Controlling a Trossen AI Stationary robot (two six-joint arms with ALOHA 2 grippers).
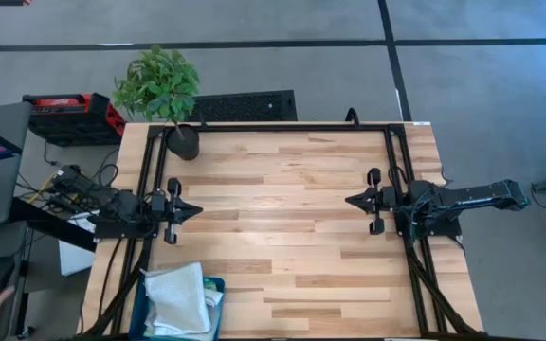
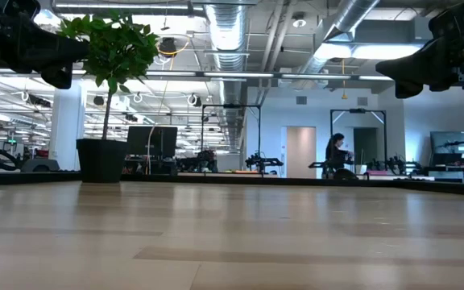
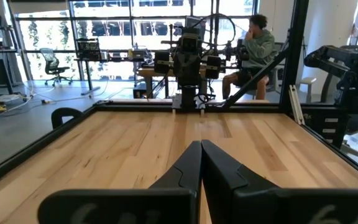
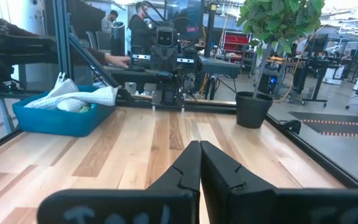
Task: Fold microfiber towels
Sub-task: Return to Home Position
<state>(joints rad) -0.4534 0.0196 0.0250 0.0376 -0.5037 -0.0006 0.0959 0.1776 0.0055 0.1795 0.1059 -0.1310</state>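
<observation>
The microfiber towels (image 1: 178, 298) lie heaped in a teal bin (image 1: 218, 284) at the table's near left corner; a pale cloth on top hangs over the bin's rim (image 4: 73, 96). My left gripper (image 1: 197, 210) stands shut at the table's left edge, pointing level toward the right. My right gripper (image 1: 349, 201) stands shut at the right edge, pointing level toward the left. Both hang above the wooden table (image 1: 282, 237) and hold nothing.
A potted plant (image 1: 164, 95) stands at the far left corner of the table. A black frame rail (image 1: 282, 126) runs around the table's edges. Bare wood lies between the two grippers. People show in the room beyond the table.
</observation>
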